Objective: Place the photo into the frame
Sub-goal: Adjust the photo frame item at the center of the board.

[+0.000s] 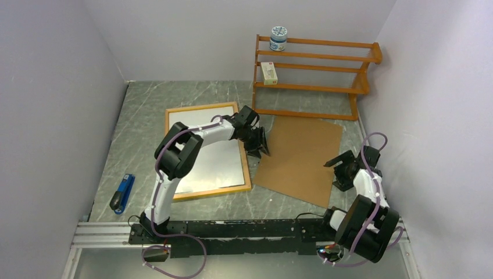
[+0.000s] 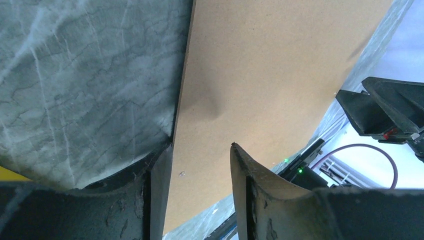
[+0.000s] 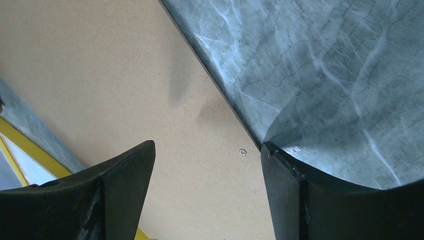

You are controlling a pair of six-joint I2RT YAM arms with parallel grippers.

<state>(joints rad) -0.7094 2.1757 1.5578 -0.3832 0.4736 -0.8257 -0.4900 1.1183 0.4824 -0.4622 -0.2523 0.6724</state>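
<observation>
Frame (image 1: 215, 192) is lying flat on the desk (image 1: 145, 116) just left of the left gripper (image 2: 200, 147), whose jaws are standing half apart astride the nearest edge of the brown board (image 1: 302, 154). The right gripper (image 3: 207, 145), jaws gaping wide and gripping nothing, is hovering over that board's opposite edge, well apart from the frame.

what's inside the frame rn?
A plain white surface fills the frame; no picture side shows. The left arm hides a strip across it, and anything beneath the white is covered.
</observation>
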